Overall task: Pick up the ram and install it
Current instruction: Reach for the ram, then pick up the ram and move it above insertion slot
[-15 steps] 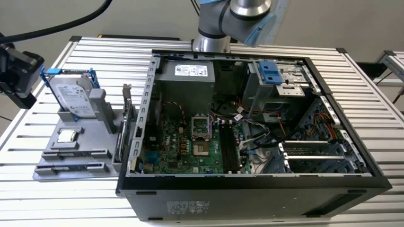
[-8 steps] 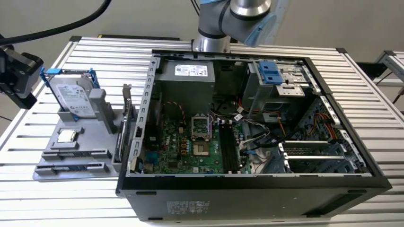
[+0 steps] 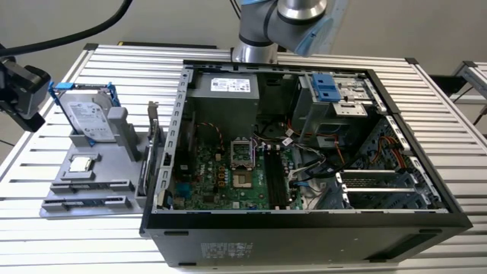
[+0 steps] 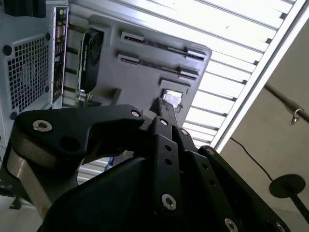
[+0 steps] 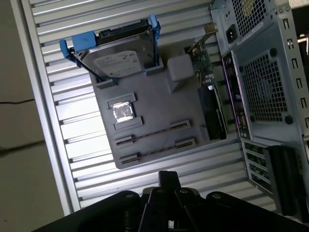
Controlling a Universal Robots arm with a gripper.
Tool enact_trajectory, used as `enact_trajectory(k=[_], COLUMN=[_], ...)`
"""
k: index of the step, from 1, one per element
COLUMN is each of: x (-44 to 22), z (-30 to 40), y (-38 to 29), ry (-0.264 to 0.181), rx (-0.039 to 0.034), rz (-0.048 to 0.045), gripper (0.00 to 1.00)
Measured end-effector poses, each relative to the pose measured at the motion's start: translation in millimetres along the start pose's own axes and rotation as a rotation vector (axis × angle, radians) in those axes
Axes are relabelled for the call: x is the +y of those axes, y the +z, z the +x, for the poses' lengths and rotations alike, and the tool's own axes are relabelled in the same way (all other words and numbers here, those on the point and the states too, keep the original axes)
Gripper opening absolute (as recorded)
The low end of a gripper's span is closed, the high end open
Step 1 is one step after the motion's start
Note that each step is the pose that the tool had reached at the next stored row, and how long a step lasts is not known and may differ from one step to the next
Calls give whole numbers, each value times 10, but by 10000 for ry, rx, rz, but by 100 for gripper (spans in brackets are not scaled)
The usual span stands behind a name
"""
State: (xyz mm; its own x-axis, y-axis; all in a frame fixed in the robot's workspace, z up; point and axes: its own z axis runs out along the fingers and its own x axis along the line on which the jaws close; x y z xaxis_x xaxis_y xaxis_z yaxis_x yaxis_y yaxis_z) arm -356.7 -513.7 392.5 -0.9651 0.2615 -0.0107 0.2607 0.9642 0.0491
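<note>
- Pincer (image 5: 167, 178) is narrow, tips together, empty, and hovers near the tray (image 5: 159, 96).
- Ram (image 5: 152, 134) sits edge-up in a tray slot.
- A good grasp likely needs the jaws squared to the ram's faces, centred mid-length.

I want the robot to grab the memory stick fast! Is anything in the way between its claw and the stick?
Nothing visible is. In the first wrist view the gripper faces the gray holder, where the ram sits edge-on in a slot. The hard drive stands beyond it.
</note>
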Motion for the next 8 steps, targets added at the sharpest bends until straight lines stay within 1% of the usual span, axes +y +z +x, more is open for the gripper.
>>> enact_trajectory(k=[8], x=[0], z=[0], y=[1], ry=[639], rx=[-32], rz=[6], gripper=[0])
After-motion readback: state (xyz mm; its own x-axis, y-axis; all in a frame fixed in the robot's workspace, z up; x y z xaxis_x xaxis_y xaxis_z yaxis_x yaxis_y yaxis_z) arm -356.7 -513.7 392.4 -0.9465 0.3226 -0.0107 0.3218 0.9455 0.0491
